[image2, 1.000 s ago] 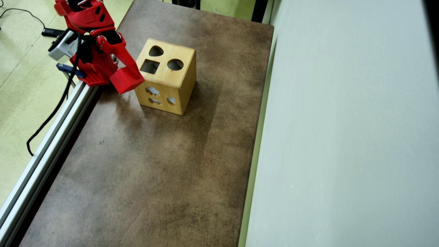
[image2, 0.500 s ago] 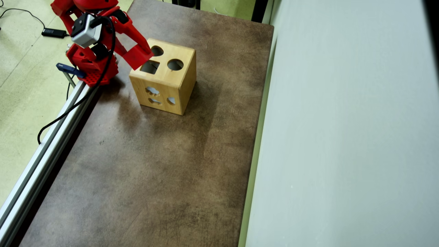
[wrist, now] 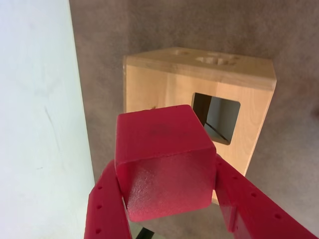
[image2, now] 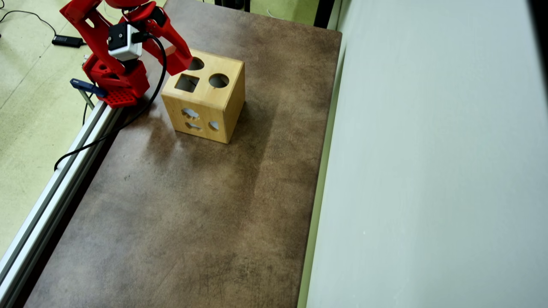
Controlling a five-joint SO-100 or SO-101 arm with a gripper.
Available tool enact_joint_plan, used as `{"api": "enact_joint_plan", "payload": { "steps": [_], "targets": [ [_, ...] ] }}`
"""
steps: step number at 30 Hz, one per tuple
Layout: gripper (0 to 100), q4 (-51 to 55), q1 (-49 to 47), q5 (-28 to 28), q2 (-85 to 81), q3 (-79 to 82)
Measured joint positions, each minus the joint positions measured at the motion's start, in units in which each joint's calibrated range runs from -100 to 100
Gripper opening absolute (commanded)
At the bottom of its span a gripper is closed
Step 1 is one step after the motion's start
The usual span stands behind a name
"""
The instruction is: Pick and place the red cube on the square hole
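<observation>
My gripper (wrist: pixel 164 174) is shut on the red cube (wrist: pixel 162 159), which fills the lower middle of the wrist view between the two red fingers (wrist: pixel 104 204). Beyond the cube stands the light wooden box (wrist: pixel 164 92), with the dark square hole (wrist: pixel 219 117) just up and right of the cube. In the overhead view the gripper (image2: pixel 177 57) holds the red cube (image2: pixel 181 62) over the far-left corner of the box (image2: pixel 209 100). The cube partly covers the heart-like cut-out, and the square hole (image2: pixel 187 82) lies just below it in the picture.
On the box top a round hole (image2: pixel 218 80) lies right of the square one. The box stands on a brown table (image2: pixel 192 214). An aluminium rail (image2: pixel 51 192) and a black cable (image2: pixel 107 134) run along the table's left edge. A pale wall (image2: pixel 428 171) bounds the right side.
The gripper has carried the red cube from the box's left front side to above its far-left top corner. The box has not moved.
</observation>
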Motion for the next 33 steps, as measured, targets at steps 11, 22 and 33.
{"api": "enact_joint_plan", "payload": {
  "steps": [11, 22, 33],
  "targets": [
    [2, 0.0, -3.02, -3.57, 0.0, 13.0],
    [2, 0.0, -3.02, -4.35, 0.0, 15.71],
    [2, -0.16, -3.02, -4.35, 4.49, 15.71]
  ]
}}
